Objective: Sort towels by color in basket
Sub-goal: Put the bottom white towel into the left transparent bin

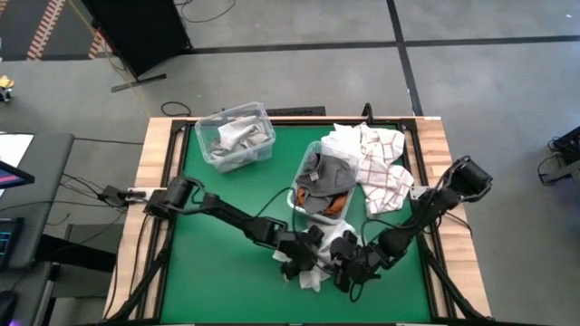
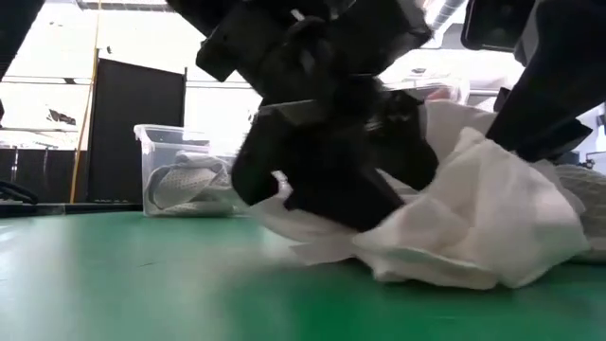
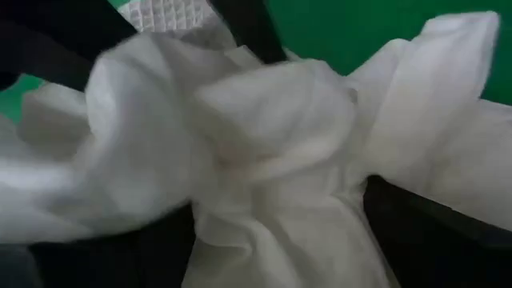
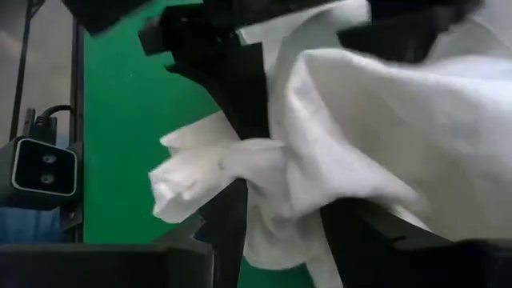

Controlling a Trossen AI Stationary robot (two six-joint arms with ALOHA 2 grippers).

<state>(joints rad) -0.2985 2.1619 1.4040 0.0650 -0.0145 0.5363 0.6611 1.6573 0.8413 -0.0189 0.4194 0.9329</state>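
Note:
A plain white towel (image 1: 314,279) lies bunched on the green table near its near edge, and shows in the low view (image 2: 473,218). My left gripper (image 1: 304,261) and my right gripper (image 1: 350,270) meet over it, each with cloth between its fingers. A clear basket (image 1: 322,181) holds dark grey and rust orange towels. A second clear basket (image 1: 237,136) holds light grey towels. The white towels with red checks (image 1: 376,161) lie in a heap on the table beside the first basket. My left gripper (image 3: 272,248) has a thick bunch of the white towel (image 3: 272,160) between its two fingers, several folds of it, coming at it slanting down from the left. The towel's lower folds rest on the table (image 2: 426,265). My right gripper (image 4: 284,236) pinches a gathered fold of the white towel (image 4: 280,200) between its two fingers, coming slanting down from the right. The rest of the cloth (image 4: 384,120) spreads slack beyond the fingers toward the other gripper.
The two baskets stand on the far half of the table, the checked heap at the far right corner. Bare green table (image 1: 217,263) lies left of the grippers. The near table edge is close below them. A camera (image 4: 44,168) stands at the table's edge.

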